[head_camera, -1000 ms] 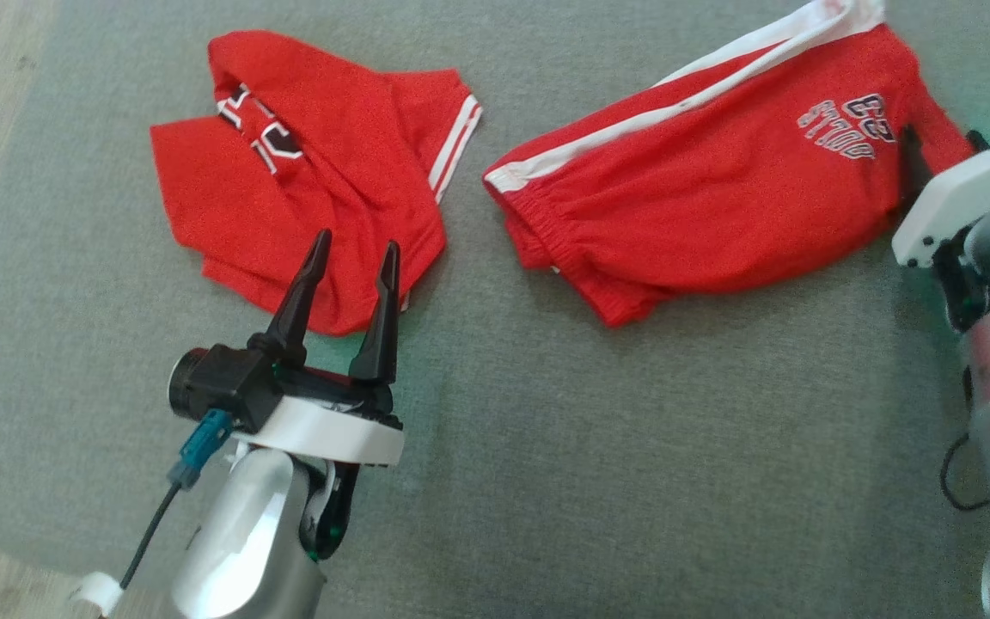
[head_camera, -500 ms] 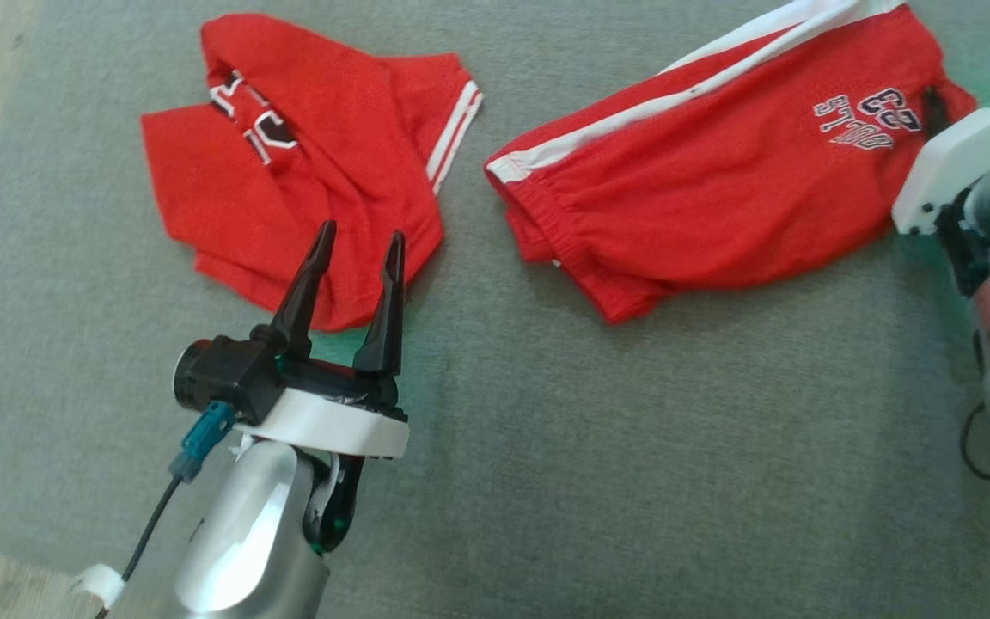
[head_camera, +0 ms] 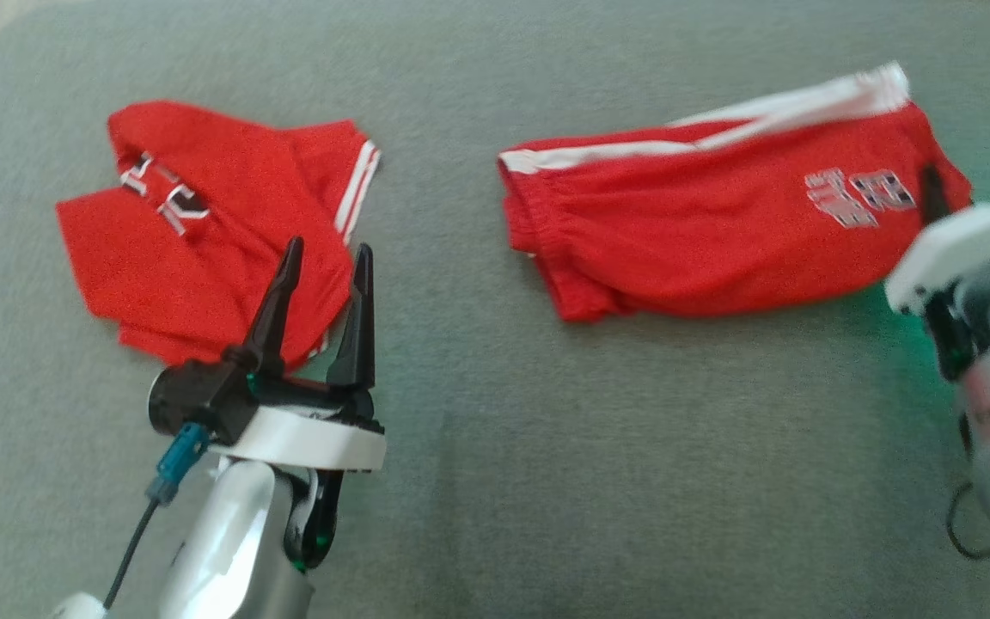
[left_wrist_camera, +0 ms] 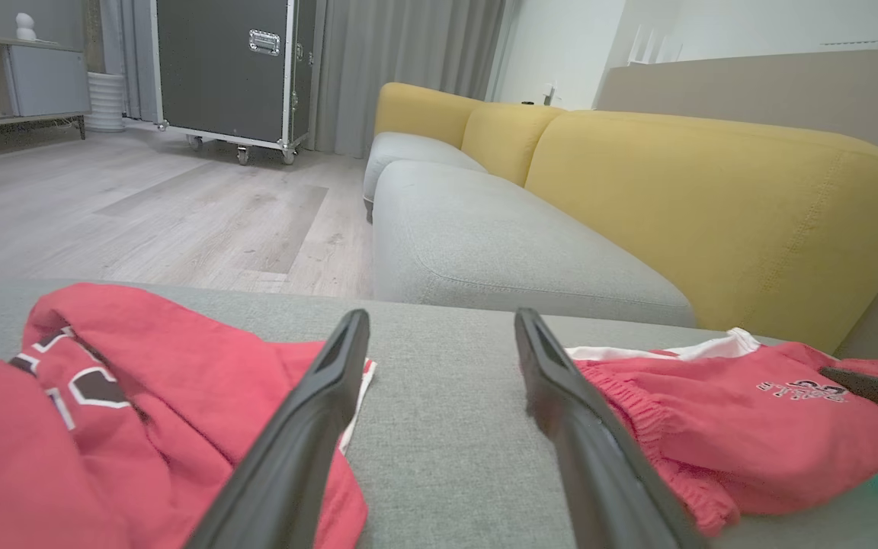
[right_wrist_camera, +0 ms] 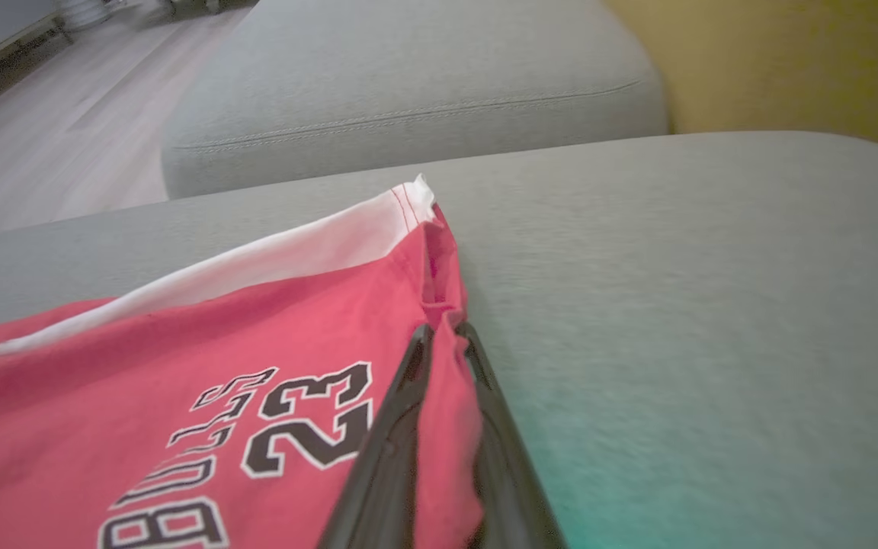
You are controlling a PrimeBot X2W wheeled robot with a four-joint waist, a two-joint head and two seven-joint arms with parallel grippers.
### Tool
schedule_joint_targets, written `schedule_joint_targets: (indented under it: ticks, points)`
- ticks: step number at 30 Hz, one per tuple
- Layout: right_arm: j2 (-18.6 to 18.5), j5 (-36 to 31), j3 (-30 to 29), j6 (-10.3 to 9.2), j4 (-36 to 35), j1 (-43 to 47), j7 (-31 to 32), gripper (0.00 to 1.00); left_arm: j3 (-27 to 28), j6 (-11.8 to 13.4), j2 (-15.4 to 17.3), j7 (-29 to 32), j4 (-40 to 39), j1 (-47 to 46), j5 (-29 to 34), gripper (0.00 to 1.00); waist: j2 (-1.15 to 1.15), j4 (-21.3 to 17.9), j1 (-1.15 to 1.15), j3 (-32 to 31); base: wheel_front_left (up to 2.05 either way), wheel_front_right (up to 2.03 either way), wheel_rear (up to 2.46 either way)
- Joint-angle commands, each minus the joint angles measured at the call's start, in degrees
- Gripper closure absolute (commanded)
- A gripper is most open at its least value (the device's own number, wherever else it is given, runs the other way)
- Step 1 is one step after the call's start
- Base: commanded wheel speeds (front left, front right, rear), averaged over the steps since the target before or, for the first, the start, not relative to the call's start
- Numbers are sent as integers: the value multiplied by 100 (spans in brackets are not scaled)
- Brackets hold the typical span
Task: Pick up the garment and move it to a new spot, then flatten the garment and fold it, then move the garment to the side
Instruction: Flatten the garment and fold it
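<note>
The red shorts [head_camera: 701, 232] lie on the grey cushion [head_camera: 598, 481], right of a red jersey [head_camera: 203, 258]. The right gripper [right_wrist_camera: 443, 335] pinches a thin fold at their hem, perhaps one layer only, so the cloth could slip free on lifting; the left gripper [head_camera: 323, 258] stands wide open near the jersey

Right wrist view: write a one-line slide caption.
Right claw shut on the edge of the red shorts, over a grey cushion.
</note>
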Motion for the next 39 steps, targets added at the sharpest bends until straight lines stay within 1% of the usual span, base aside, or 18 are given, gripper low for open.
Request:
schedule_joint_targets:
  ticks: [1,6,9,14,21,25,29,35,39]
  points:
    - [-136,61,28,-5,-224,136,-140,100,231,34,53,-55,-218,-7,80,0,0,-236,1,-211,0,0,0]
    - [-357,127,-375,-5,-250,492,-341,100,254,6,52,-55,-213,140,126,0,0,-369,1,-364,0,0,0]
    - [-394,76,-614,-5,-238,615,-453,100,291,-13,52,-55,-209,230,152,0,0,-415,1,-433,0,0,0]
    - [-324,-19,-762,-5,-250,704,-555,100,334,-33,52,-55,-211,303,192,0,0,-430,1,-465,0,0,0]
    - [-93,-77,-849,-5,-460,706,-761,100,363,-57,52,-55,-187,328,248,0,0,-386,1,-545,0,0,0]
    - [100,-8,-679,-5,-724,726,-837,100,378,-65,52,-55,-152,384,259,0,0,-356,1,-679,0,0,0]
    - [336,128,-369,-5,-1041,765,-874,100,401,-66,52,-55,-138,463,265,0,0,-326,1,-833,0,0,0]
    - [688,374,295,-5,-1520,874,-885,100,441,-54,52,-55,-124,565,261,0,0,-250,1,-1003,0,0,0]
    - [847,564,789,-5,-1730,966,-804,100,444,-48,52,-55,-118,629,251,0,0,-186,1,-1074,0,0,0]
